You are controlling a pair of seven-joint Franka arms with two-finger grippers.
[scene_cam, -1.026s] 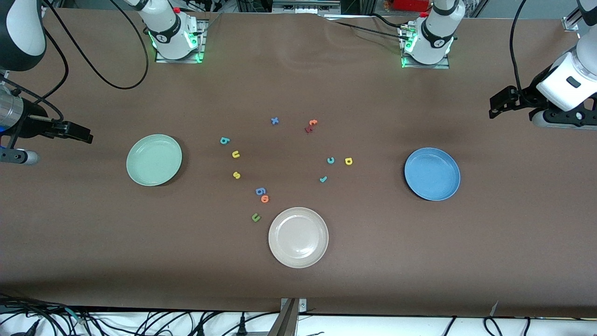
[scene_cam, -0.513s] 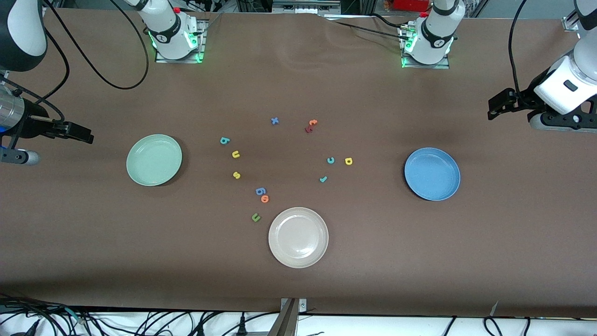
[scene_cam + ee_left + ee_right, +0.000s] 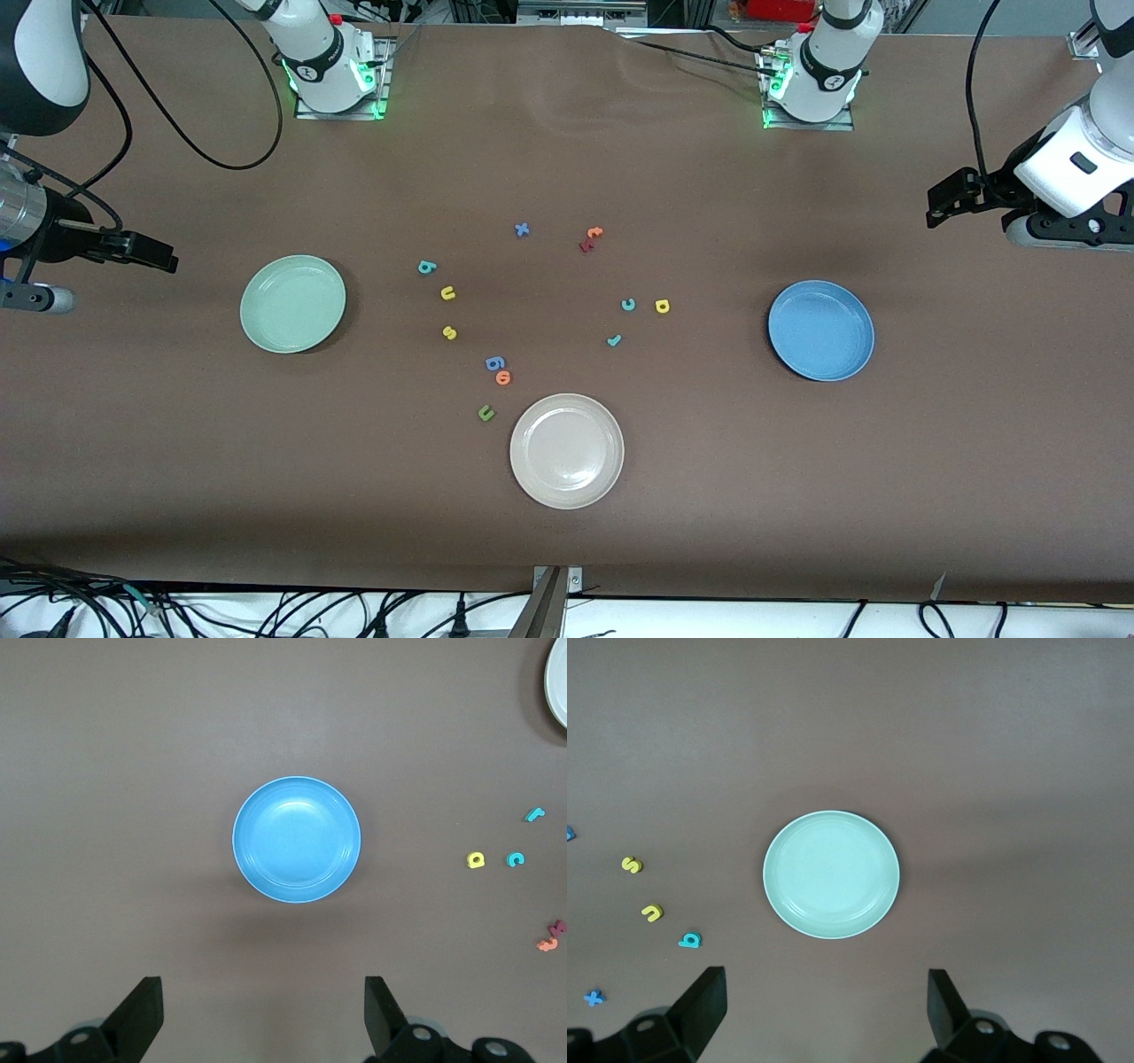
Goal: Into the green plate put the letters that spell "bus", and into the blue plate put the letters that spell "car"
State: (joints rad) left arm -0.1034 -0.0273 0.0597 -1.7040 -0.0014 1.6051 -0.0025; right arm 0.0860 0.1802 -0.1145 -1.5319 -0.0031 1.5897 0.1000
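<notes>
The teal b point(image 3: 427, 267), yellow u point(image 3: 448, 293) and yellow s point(image 3: 449, 333) lie in a loose row beside the green plate point(image 3: 292, 304). Toward the blue plate point(image 3: 821, 330) lie the teal c point(image 3: 628, 305), yellow a point(image 3: 662, 307) and teal r point(image 3: 614, 340). Both plates hold nothing. My right gripper point(image 3: 152, 254) hangs open high over the table's end, looking down on the green plate point(image 3: 831, 874). My left gripper point(image 3: 946, 199) hangs open over the other end, above the blue plate point(image 3: 297, 839). Nothing sits between either pair of fingers.
A beige-white plate point(image 3: 567, 451) lies nearest the front camera, mid-table. Other letters lie about: blue x point(image 3: 522, 229), orange t point(image 3: 594, 233) on a dark red letter, blue g point(image 3: 494, 362), orange o point(image 3: 503, 378), green u point(image 3: 485, 412).
The left arm's hand has drifted very slightly. The right arm and everything on the table have stayed where they were.
</notes>
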